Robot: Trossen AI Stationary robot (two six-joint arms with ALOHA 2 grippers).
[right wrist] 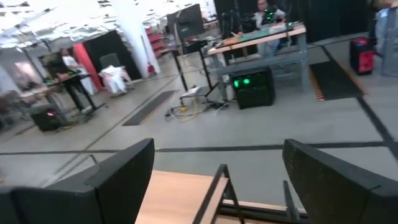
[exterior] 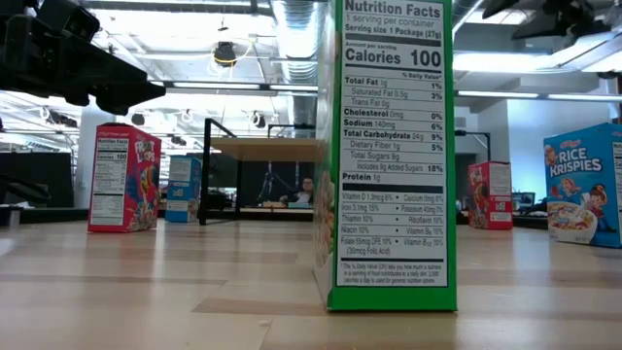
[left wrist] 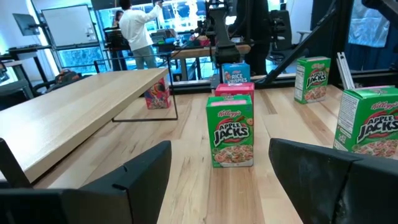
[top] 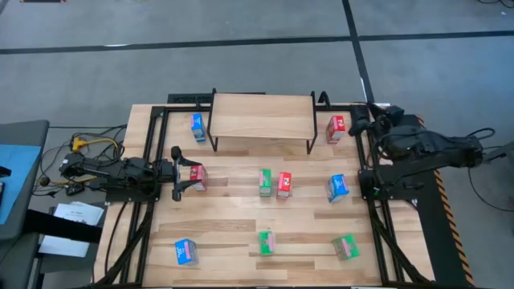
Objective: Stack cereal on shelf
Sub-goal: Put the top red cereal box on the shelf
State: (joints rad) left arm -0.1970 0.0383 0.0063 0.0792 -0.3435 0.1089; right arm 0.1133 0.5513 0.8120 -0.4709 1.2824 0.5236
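The shelf [top: 261, 116], a light plank on thin black legs, stands at the table's far middle with nothing on top. Cereal boxes stand upright on the table: a blue one [top: 197, 127] and a red one [top: 336, 127] at the shelf's ends; green [top: 265, 181], red [top: 284, 185] and blue [top: 337, 188] in the middle; blue [top: 185, 251] and two green ones [top: 267, 242] [top: 346, 246] near the front. My left gripper [left wrist: 221, 146] is open at the left, level, raised over a red box [top: 197, 178]. My right gripper [right wrist: 219, 144] is open, high at the far right.
Black frame rails [top: 148, 185] run along the table's left and right sides. In the low view one green box [exterior: 389, 156] stands close in front and hides the table's middle. Bare wood lies between the box rows. People and desks are in the room beyond the table.
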